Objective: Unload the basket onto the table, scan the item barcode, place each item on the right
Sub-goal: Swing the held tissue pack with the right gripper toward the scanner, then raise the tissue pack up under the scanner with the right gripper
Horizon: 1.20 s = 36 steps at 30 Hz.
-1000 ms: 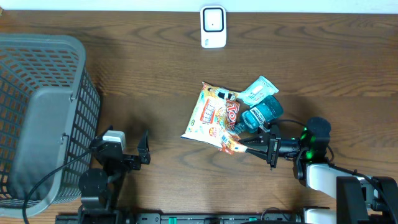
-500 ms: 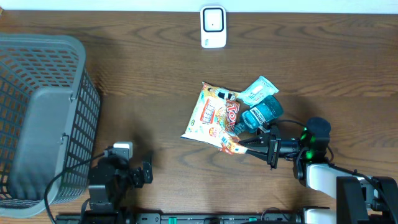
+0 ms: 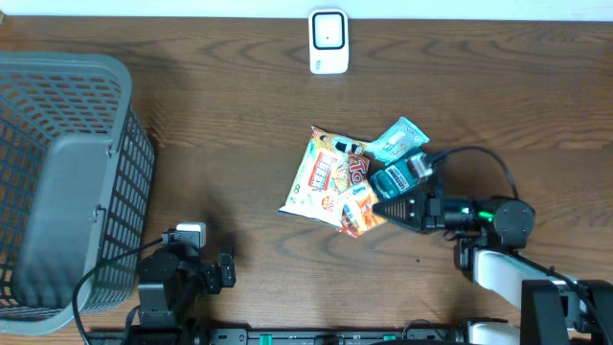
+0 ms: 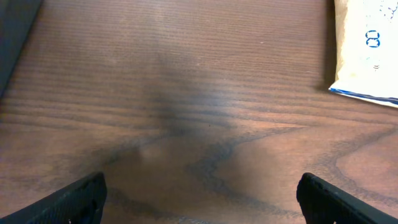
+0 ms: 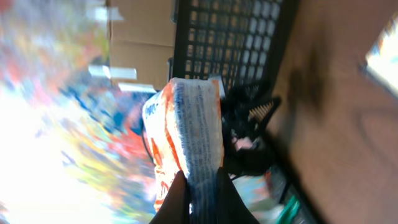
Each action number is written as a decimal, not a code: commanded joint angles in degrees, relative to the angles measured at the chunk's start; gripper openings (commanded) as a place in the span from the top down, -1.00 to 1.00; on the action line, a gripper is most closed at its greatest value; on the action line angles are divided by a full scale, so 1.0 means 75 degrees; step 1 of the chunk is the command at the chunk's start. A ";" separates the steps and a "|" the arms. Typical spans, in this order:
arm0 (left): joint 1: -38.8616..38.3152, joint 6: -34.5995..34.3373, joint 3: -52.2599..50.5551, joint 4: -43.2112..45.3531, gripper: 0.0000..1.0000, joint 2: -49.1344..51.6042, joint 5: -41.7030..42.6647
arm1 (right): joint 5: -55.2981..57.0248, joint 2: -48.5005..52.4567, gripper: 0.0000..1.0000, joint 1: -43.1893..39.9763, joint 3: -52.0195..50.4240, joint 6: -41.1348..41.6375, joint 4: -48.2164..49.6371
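My right gripper (image 3: 386,208) is shut on the edge of a small orange and white packet (image 3: 357,215) at the front of a pile of items. In the right wrist view the orange packet (image 5: 188,121) stands up between the dark fingertips (image 5: 176,200), the gripper (image 5: 200,194) pinching its lower edge. A large snack bag (image 3: 329,175), a blue packet (image 3: 395,178) and a teal packet (image 3: 397,140) lie beside it. The white scanner (image 3: 328,41) stands at the far edge. My left gripper (image 3: 220,271) is open over bare wood, wide apart in its wrist view (image 4: 202,198).
A grey wire basket (image 3: 62,172) fills the left side, close to the left arm. The basket (image 5: 230,37) also shows behind the packet in the right wrist view. A white bag corner (image 4: 367,56) sits at the top right of the left wrist view.
The left arm drew back toward the front edge of the table. The right arm turned at the wrist and rose, tilting the orange packet up with it.
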 commanded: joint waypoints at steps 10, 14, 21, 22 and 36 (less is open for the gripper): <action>-0.0003 0.0099 -0.0041 -0.0108 -0.96 -0.0012 0.0009 | 0.0676 -0.0134 0.97 0.0052 0.1550 -0.5251 -0.0154; -0.0003 0.0099 -0.0041 -0.0105 -0.96 -0.0012 0.0009 | 0.1314 -0.0134 0.97 0.0052 0.2177 -0.6318 -0.1784; -0.0003 0.0099 -0.0041 -0.0108 -0.95 -0.0012 0.0009 | 0.1775 -0.0134 0.97 0.0437 0.3424 -0.9221 -0.4701; -0.0003 0.0099 -0.0041 -0.0108 -0.96 -0.0012 0.0009 | 0.1923 -0.0134 0.97 0.0545 0.3523 -0.9588 -0.5045; -0.0003 0.0099 -0.0041 -0.0105 -0.96 -0.0012 0.0009 | 1.3545 0.0335 0.98 0.3908 0.4395 -1.3645 -0.9716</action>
